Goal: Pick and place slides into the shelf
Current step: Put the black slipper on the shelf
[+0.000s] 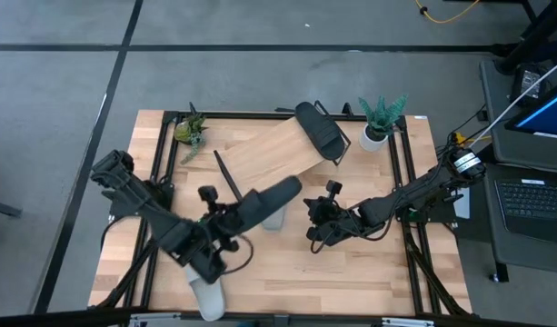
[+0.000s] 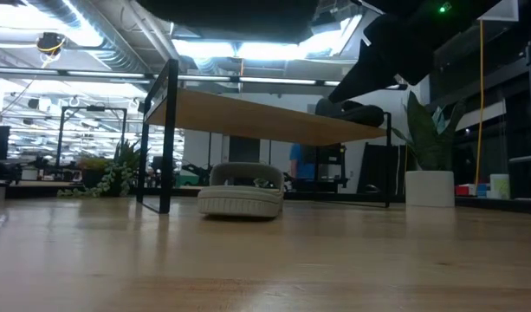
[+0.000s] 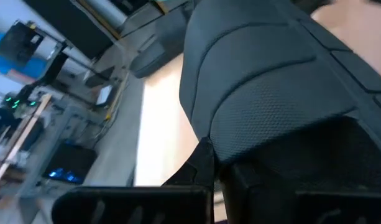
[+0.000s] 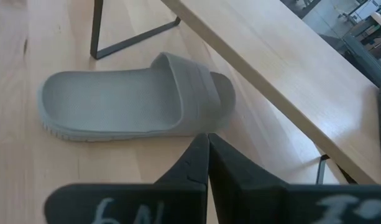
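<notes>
Your left gripper [image 1: 225, 223] is clamped on a black slide [image 1: 264, 202], carried in the air near the front left end of the shelf [image 1: 269, 154]. The left wrist view shows the textured strap and sole filling the picture above the closed fingers. Exactly where on the slide the pinch sits is hard to make out; it looks to be the strap end.

Your right gripper [image 1: 316, 225] hangs pressed together and empty over the table [image 1: 369, 272], looking at a grey slide [image 4: 134, 102] lying flat just beside the shelf's edge.

A second black slide [image 1: 320, 132] already rests on the shelf's far right end. Another grey slide [image 1: 208, 295] lies near the table's front edge.

Handling judgement: these slides look like light moulded foam, stiff enough to keep shape yet springy under a pinch. A heel grip lets the toe droop. Take the grey ones by the side wall or across the strap. On the level board they should stay put.
</notes>
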Tool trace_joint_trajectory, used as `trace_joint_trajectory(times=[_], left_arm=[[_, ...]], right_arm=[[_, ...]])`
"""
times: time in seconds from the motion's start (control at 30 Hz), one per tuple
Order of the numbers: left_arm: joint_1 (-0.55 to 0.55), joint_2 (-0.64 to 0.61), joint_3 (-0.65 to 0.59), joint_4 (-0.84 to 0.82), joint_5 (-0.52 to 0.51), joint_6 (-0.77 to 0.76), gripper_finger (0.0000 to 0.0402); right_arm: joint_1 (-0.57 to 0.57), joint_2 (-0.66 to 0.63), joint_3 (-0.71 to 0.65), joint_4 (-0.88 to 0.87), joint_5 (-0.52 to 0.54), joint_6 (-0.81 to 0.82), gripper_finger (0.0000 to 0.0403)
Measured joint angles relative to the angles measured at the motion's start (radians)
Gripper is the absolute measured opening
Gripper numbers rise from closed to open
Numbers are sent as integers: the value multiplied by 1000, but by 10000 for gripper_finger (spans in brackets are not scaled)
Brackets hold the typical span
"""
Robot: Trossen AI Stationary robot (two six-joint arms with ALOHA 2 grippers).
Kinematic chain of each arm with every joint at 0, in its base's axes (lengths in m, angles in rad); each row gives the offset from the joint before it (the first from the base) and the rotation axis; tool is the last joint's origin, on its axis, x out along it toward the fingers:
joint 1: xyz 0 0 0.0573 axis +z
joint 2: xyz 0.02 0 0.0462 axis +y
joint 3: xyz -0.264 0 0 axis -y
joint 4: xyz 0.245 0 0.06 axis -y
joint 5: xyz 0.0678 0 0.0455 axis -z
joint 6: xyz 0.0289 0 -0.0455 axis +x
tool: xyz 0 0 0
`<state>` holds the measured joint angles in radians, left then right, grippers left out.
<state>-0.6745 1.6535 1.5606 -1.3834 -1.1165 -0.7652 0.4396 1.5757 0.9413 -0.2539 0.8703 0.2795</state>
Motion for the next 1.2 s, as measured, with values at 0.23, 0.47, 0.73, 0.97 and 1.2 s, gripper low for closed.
trace_joint_trajectory(times=[0.23,0.47,0.73,0.97,1.2], left_arm=[[155,0,88,-7,-3,136,2],[316,0,156,-19,1,222,2],[475,1,156,-78,63,217,2],[547,46,157,-106,94,195,2],[583,144,157,-114,201,207,2]], right_arm=[[0,0,0,2,0,4,7],[0,0,0,1,0,-5,7],[0,0,0,2,0,-22,7],[-24,0,0,3,1,-52,7],[-73,0,0,3,1,-103,7]])
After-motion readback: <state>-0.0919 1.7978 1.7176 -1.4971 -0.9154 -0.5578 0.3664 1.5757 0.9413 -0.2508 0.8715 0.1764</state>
